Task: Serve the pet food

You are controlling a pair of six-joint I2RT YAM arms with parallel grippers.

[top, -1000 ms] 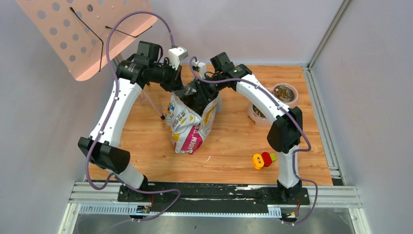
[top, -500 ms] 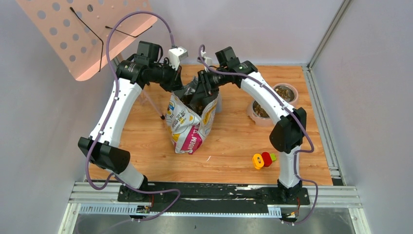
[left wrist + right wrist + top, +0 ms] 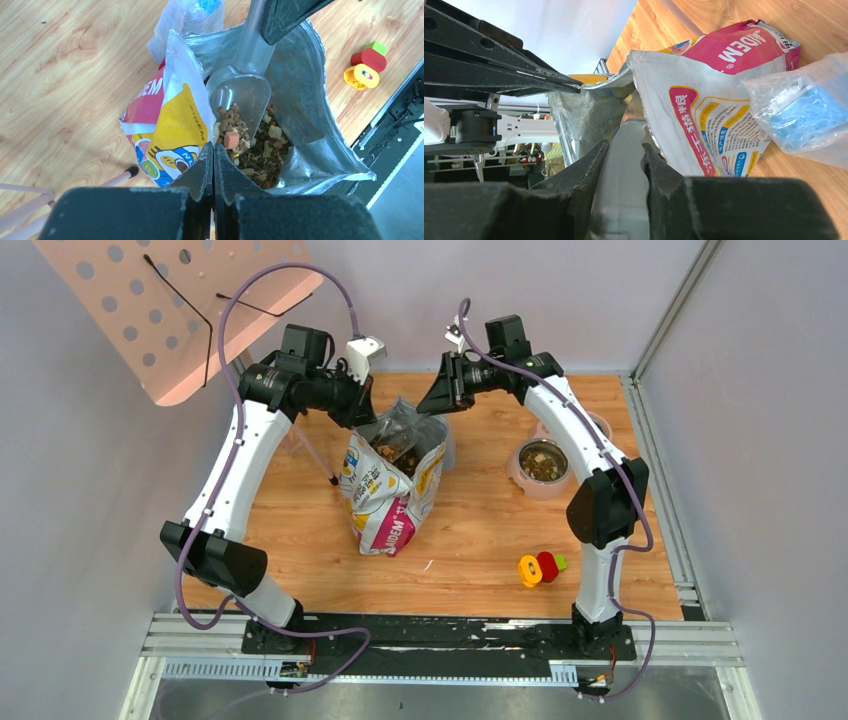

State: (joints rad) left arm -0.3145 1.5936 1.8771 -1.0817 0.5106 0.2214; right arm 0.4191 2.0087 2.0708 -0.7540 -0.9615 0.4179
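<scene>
1. Your left fingers (image 3: pixel 207 167) are closed and pinch the rim of the bag (image 3: pixel 175 120).
2. Your right fingers (image 3: pixel 594 167) grip the handle of the scoop (image 3: pixel 240 95).
3. The pet food (image 3: pixel 235 132) lies in the scoop, just beyond the left fingers.

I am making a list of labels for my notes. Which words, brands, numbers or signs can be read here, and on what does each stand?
"DEM": white capitals on the magenta part of the bag; the letters before them are not clear.
Chinese print on a red label on the bag's white side, right wrist view: too blurred to read.
The yellow toy: a small mark, too small to read.
The scoop: no text.
</scene>
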